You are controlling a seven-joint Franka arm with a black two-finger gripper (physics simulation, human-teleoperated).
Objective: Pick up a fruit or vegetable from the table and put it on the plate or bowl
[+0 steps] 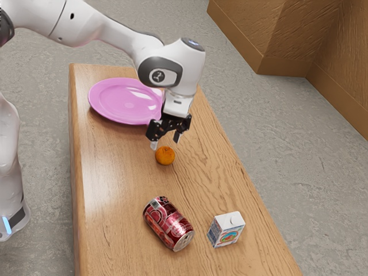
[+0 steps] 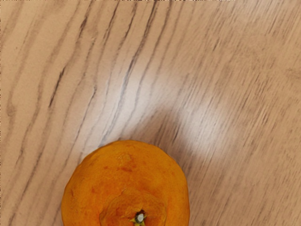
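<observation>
Wooden counter [image 1: 115,190] has the orange [image 1: 165,155] sitting loose right below the tool [image 1: 165,141], which hangs open and empty, so I'd drop straight down and centre it before squeezing.

Exterior view: looking down from high up at the side of the arm [image 1: 103,29], facing along the table [image 1: 109,195], standing back enough for taking in the plate [image 1: 121,100], can [image 1: 168,223], carton [image 1: 226,229] and floor [image 1: 299,138]. Wrist view: riding on the arm's end, pointing straight down, hovering very near the wood. Sharing between the 2 views: the orange [image 1: 165,155] and the wood just around it.
</observation>
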